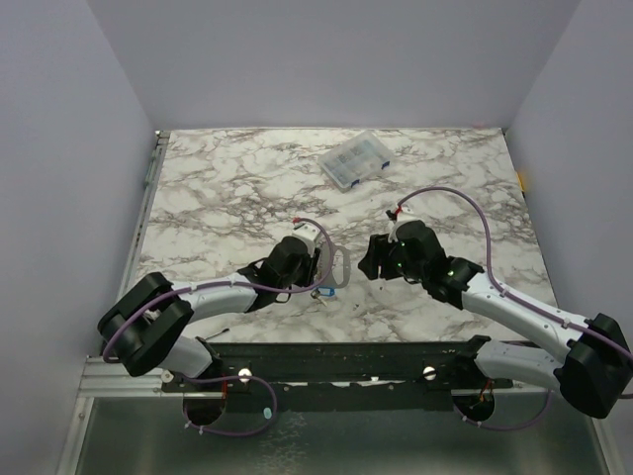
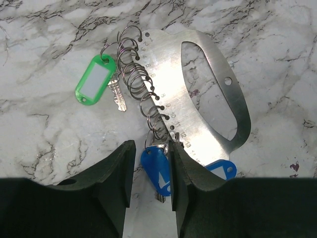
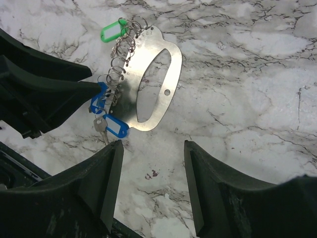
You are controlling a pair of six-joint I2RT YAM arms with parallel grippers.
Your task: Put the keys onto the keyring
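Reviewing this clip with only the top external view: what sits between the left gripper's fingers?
Observer: A blue key, seen in the left wrist view. The left gripper brackets it, with a gap on one side.
Operator: Any key already ringed?
Observer: The green key looks hooked on at the keyring's far end.
Operator: Right arm?
Observer: The right gripper is open, holding nothing.

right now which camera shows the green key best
The left wrist view: the green key is large and sharp there, tag and metal blade both clear. The right wrist view shows only its tag, small, near the top edge. In the top view it is too small to make out.
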